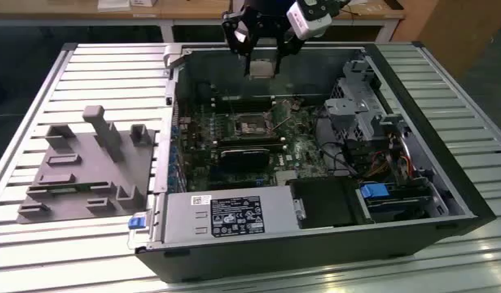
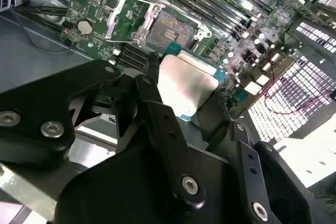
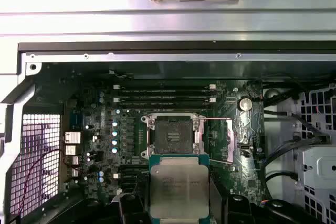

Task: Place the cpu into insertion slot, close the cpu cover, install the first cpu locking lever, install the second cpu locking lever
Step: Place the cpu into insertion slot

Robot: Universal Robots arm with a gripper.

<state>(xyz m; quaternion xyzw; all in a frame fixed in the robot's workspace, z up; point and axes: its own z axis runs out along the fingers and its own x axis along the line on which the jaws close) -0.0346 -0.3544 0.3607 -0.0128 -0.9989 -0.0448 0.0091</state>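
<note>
In the exterior view an open computer case (image 1: 413, 201) lies on a slatted metal counter (image 1: 111, 67). It holds a green motherboard (image 1: 303, 155), a grey power supply (image 1: 226, 217) at the near wall and a drive cage (image 1: 356, 110) on the exterior view's right. A grey moulded fixture (image 1: 87, 165) sits on the counter outside the case, on the exterior view's left. The jaws hang in front of the case's far wall, shut on the cpu (image 1: 261, 68), which is well above the board. The insertion slot (image 1: 252, 126) lies uncovered near the board's middle, with open room over it.

In the second wrist view the jaws press on two opposite edges of the cpu (image 2: 186, 85), its silver top showing between them. Beyond it the insertion slot (image 2: 170, 27) shows its dark centre, and the cpu cover (image 2: 113, 20) stands swung open just beside it.

In the first wrist view the cpu (image 3: 177, 187) sits between the jaws, clear of the insertion slot (image 3: 173, 136). Long memory slots (image 3: 163, 95) run between the slot and the case rim (image 3: 157, 56).
</note>
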